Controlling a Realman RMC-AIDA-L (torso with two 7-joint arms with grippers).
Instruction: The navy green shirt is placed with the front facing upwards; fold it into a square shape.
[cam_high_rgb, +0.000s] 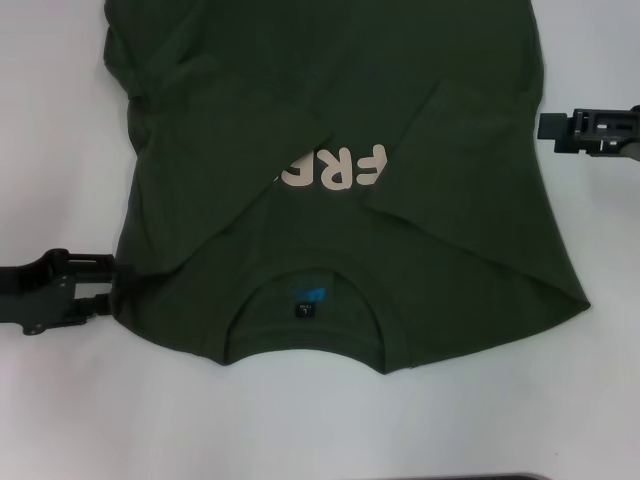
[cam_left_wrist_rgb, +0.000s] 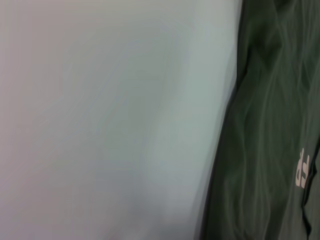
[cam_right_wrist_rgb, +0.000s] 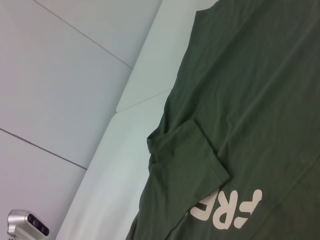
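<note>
Left hand (cam_high_rgb: 105, 290) beside shirt (cam_high_rgb: 330, 150); collar nearest robot.

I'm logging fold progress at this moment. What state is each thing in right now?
shirt: lying front up on the table, left side folded in over the chest, covering part of the lettering; collar nearest the robot.
neck label: showing inside the collar.
left gripper: at the shirt's near left edge; grip unclear.
right gripper: beside the shirt's right edge, apart from it.

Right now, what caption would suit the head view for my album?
Green shirt partly folded on a white table, left pincer at its edge, right pincer alongside.
</note>
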